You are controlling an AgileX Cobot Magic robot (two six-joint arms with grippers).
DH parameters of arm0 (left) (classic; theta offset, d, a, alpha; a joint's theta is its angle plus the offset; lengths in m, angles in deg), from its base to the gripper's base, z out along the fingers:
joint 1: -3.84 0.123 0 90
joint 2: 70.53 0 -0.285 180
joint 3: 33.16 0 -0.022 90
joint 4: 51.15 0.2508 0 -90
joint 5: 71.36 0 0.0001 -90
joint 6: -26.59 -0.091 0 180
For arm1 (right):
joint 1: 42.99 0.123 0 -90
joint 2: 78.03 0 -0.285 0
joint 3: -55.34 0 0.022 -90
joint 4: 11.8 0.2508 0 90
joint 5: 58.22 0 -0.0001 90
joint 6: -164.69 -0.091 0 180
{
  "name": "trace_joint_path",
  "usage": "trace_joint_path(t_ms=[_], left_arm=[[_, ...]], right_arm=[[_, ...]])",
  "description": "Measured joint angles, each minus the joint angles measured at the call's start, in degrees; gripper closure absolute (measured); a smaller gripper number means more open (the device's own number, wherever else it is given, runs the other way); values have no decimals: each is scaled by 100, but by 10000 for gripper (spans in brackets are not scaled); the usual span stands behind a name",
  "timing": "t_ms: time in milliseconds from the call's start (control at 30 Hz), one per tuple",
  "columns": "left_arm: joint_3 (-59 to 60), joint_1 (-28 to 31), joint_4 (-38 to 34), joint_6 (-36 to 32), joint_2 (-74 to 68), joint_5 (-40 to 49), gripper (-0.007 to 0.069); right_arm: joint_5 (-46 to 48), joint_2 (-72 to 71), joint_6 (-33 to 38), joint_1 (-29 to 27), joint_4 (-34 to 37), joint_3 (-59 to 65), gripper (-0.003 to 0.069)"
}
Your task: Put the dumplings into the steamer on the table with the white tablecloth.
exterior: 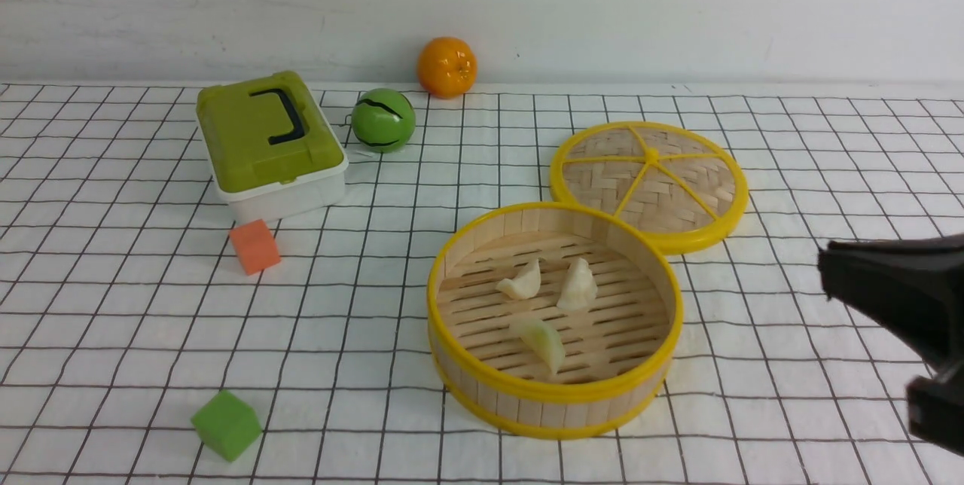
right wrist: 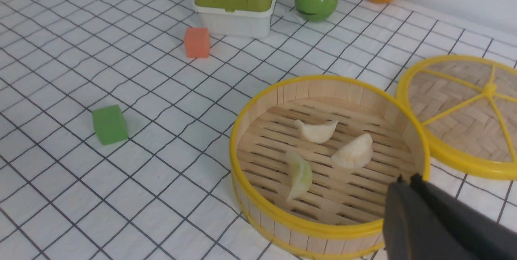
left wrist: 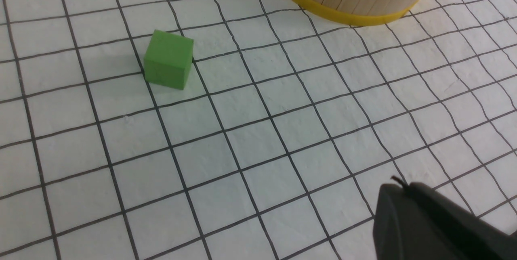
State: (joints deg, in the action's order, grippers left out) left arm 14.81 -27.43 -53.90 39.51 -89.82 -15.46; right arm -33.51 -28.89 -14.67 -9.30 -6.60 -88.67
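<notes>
The right pincer is clenched on nothing, hanging between the steamer and the right edge of the surface. The left pincer is also clenched and empty, over white tablecloth near the green cube by the near edge. All three dumplings lie apart on the steamer's slatted floor, the greenish dumpling closest to the near edge. The woven lid lies flat just behind the steamer, and a green-lidded box, green ball and orange sit toward the far edge.
</notes>
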Motion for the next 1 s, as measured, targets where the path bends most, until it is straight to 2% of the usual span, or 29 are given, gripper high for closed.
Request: trace_joint_path(t_ms=[367,500,600,700,733,767,800,833,867,1000], left_arm=[[0,0,-4,0,0,0,621],[0,0,-4,0,0,0,615],[0,0,-4,0,0,0,613],[0,0,-4,0,0,0,608],[0,0,-4,0,0,0,607],[0,0,-4,0,0,0,606],[0,0,-4,0,0,0,605],[0,0,-4,0,0,0,606],[0,0,-4,0,0,0,606],[0,0,-4,0,0,0,601]], right_arm=[[36,-715,0,0,-411,76,680],[-699,-946,0,-32,-521,787,680],[-1267,-1339,0,-291,-521,1461,680],[-1829,-2235,0,-1298,-370,2603,680],[-1861,-2447,0,-1607,-389,2863,680],[-1861,-2447,0,-1607,-389,2863,680],[-1909,-2757,-64,-2073,-521,3237,680],[-1909,-2864,-64,-2182,-521,3323,680],[-1923,-3157,-259,-2602,-659,3671,680],[-1726,-3844,-647,-3154,-836,4177,680]])
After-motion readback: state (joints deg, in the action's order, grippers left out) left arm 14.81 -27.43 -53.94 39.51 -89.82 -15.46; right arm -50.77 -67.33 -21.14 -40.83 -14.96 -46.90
